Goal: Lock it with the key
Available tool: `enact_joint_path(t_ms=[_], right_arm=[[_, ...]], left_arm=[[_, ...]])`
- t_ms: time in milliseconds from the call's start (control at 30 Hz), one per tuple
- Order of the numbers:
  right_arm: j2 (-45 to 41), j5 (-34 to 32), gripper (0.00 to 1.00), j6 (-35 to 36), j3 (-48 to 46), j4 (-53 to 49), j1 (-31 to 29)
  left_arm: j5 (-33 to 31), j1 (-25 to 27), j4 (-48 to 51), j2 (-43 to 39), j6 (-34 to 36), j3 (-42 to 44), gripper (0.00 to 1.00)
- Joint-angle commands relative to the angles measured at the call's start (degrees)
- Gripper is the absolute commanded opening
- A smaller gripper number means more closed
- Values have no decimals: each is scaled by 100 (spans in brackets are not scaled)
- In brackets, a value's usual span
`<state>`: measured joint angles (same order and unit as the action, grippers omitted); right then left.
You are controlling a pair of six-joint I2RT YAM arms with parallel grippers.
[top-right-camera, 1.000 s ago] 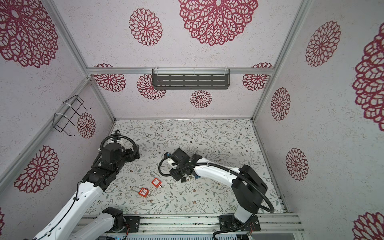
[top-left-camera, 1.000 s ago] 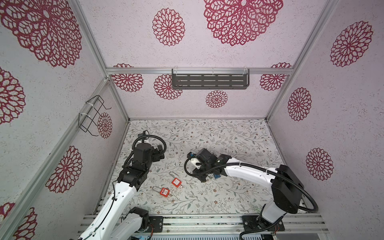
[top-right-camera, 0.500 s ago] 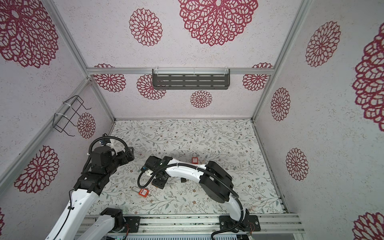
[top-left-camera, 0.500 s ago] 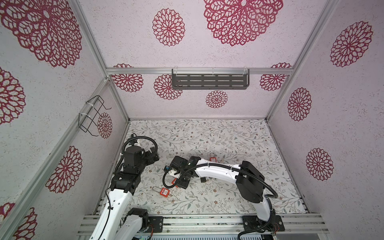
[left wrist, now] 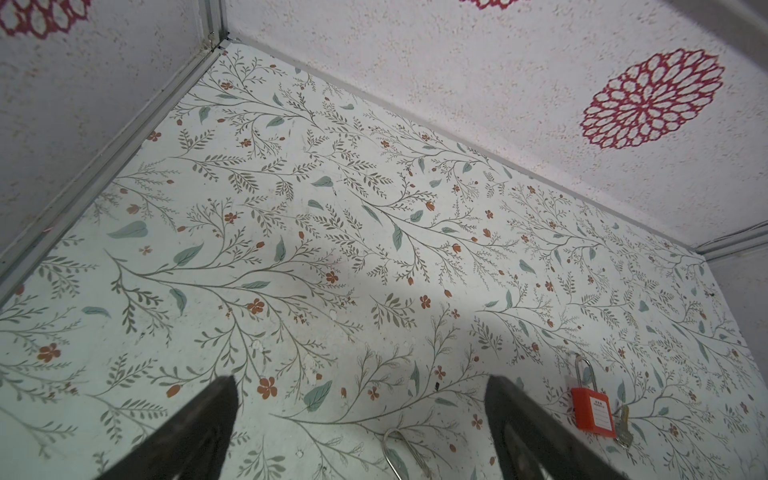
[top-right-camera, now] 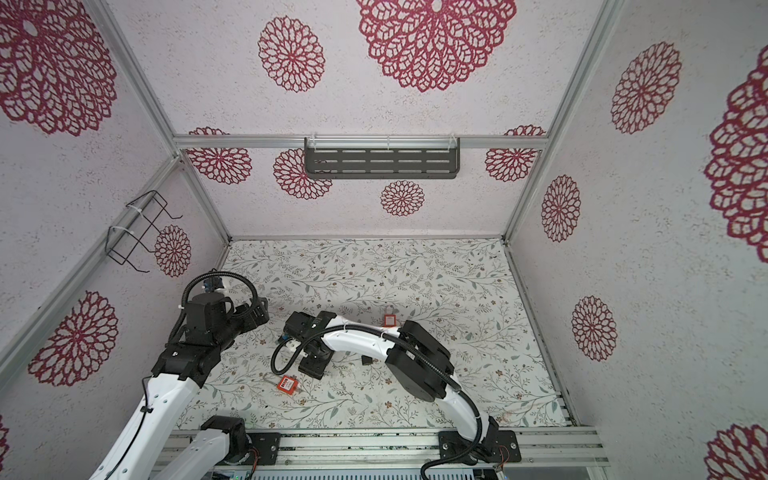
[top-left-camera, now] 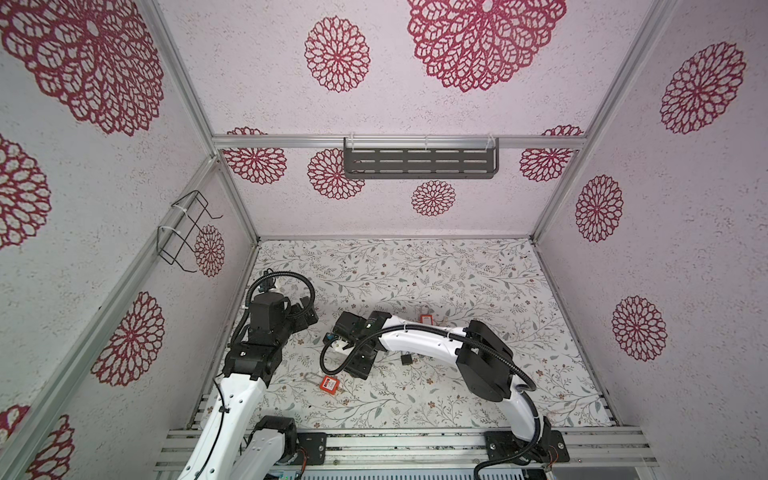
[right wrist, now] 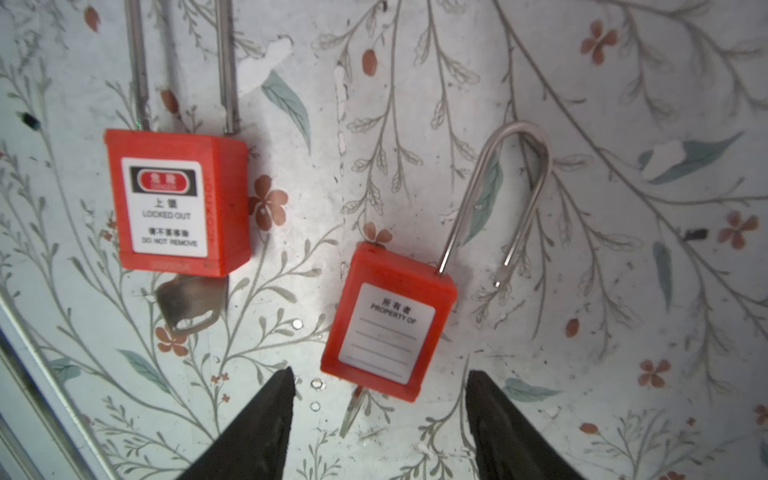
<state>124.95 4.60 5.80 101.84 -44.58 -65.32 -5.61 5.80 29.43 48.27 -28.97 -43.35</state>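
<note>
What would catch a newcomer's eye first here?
In the right wrist view, the open right gripper hovers over an open red padlock, beside a shut padlock with a key at its base. A third padlock lies on the floral floor beyond the right arm in both top views.

A padlock (right wrist: 178, 203) lies just beside a second padlock (right wrist: 388, 324) on the mat (right wrist: 602, 299).

Smooth red plastic padlock (right wrist: 388, 322), polished metal shackle (right wrist: 464, 212), scuffed matt floral-print table (right wrist: 623, 291).
</note>
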Motion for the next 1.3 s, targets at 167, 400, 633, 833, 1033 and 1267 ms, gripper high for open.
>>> enact_joint_path(t_ms=[167, 400, 633, 833, 1033, 1267], right_arm=[[223, 93, 63, -221, 368, -64, 151], [355, 121, 60, -246, 456, -141, 186], [425, 247, 57, 24, 426, -84, 204], [402, 413, 51, 247, 367, -27, 213], [343, 446, 38, 388, 295, 30, 213], [-417, 474, 26, 425, -360, 677, 314]], left_arm=[[38, -71, -60, 59, -7, 55, 97], [76, -71, -60, 111, -69, 86, 97], [154, -68, -69, 172, -119, 73, 97], [290, -64, -60, 174, -101, 54, 100], [382, -63, -49, 139, -71, 63, 97], [967, -63, -372, 183, 325, 55, 91]])
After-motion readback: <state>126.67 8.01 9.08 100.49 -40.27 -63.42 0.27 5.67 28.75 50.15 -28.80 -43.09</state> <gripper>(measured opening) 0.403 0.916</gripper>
